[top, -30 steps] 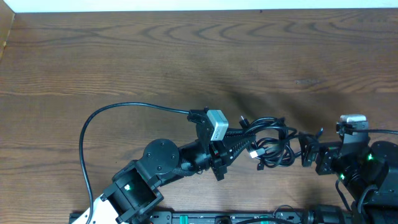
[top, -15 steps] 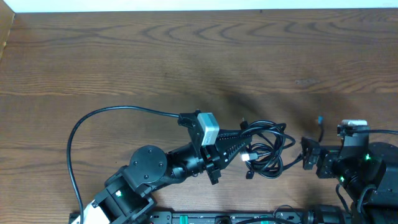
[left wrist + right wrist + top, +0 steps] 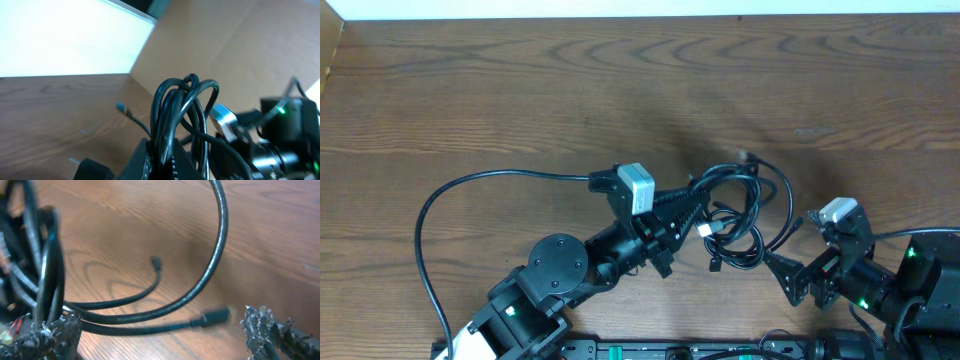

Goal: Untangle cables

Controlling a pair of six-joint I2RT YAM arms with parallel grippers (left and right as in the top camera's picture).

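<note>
Your left gripper (image 3: pixel 688 213) pinches the cables (image 3: pixel 745 205), a light, floppy bunch just beyond its tips, so I'd take one outer loop there with your wide-spread right gripper (image 3: pixel 782 276), near a stiffer plug.

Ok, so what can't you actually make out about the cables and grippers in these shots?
- How many cables there are: they overlap in the overhead and left wrist views.
- Where the left gripper pinches them: covered by its own fingers overhead, cut off by the bottom edge in the left wrist view.
- Type of plugs: blurred in the right wrist view, too small overhead.
</note>
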